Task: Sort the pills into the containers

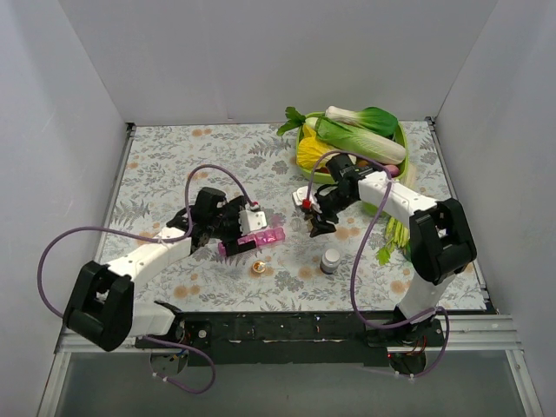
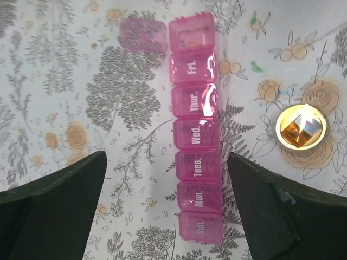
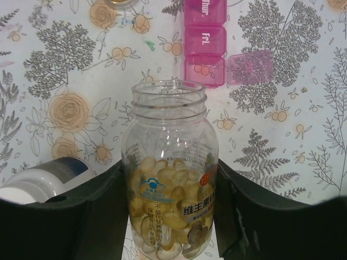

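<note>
The pink pill organiser point(image 2: 196, 135) lies on the floral cloth, and it also shows in the top view point(image 1: 252, 241). Its far end compartment point(image 2: 192, 31) is open, with the lid point(image 2: 142, 35) flipped aside; the other lids are shut. My left gripper point(image 2: 166, 157) is open, one finger on each side of the Sun-to-Tues end. My right gripper point(image 3: 171, 168) is shut on a clear, uncapped pill bottle point(image 3: 170, 162) holding yellow softgels. The bottle's mouth points toward the organiser's open compartment point(image 3: 204, 70). In the top view the right gripper point(image 1: 317, 221) is just right of the organiser.
A small round yellow cap point(image 1: 258, 268) lies near the organiser, right of my left fingers point(image 2: 301, 128). A white bottle point(image 1: 330, 261) stands near the front, beside my right gripper point(image 3: 43, 179). A green tray of vegetables point(image 1: 306, 165) sits at the back right.
</note>
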Tool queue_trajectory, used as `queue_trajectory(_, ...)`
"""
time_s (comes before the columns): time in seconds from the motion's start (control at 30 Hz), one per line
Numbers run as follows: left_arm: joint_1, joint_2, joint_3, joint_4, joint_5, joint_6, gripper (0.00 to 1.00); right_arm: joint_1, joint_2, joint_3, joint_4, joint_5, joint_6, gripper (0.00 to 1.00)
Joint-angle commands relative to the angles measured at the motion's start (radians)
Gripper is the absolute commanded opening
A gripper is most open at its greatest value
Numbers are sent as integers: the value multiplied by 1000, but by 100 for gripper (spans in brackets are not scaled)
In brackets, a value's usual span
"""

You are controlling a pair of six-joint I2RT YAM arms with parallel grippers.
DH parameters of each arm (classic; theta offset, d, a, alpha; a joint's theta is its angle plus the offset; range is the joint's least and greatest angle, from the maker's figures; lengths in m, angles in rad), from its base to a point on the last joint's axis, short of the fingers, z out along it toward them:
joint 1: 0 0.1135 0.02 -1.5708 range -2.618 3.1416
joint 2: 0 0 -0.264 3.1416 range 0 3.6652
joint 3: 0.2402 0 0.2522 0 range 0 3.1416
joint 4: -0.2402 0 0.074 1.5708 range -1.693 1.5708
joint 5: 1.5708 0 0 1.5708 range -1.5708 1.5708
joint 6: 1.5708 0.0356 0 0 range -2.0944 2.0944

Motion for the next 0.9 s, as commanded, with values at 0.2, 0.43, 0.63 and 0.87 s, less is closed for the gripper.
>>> queue_trajectory(0.2,0,-334,-51,190,-265,-573,98,90,81,171,-60,193,58,6)
queue_trajectory(0.43,2,-402,-61,239,-705,-902,98,151,150,271,-158,323,61,6)
queue_trajectory(0.63,2,-476,-118,269,-809,-898,98,182,193,315,-189,389,83,5)
queue_trajectory(0.87,2,-509,-126,269,-836,-899,98,202,228,357,-198,452,119,5)
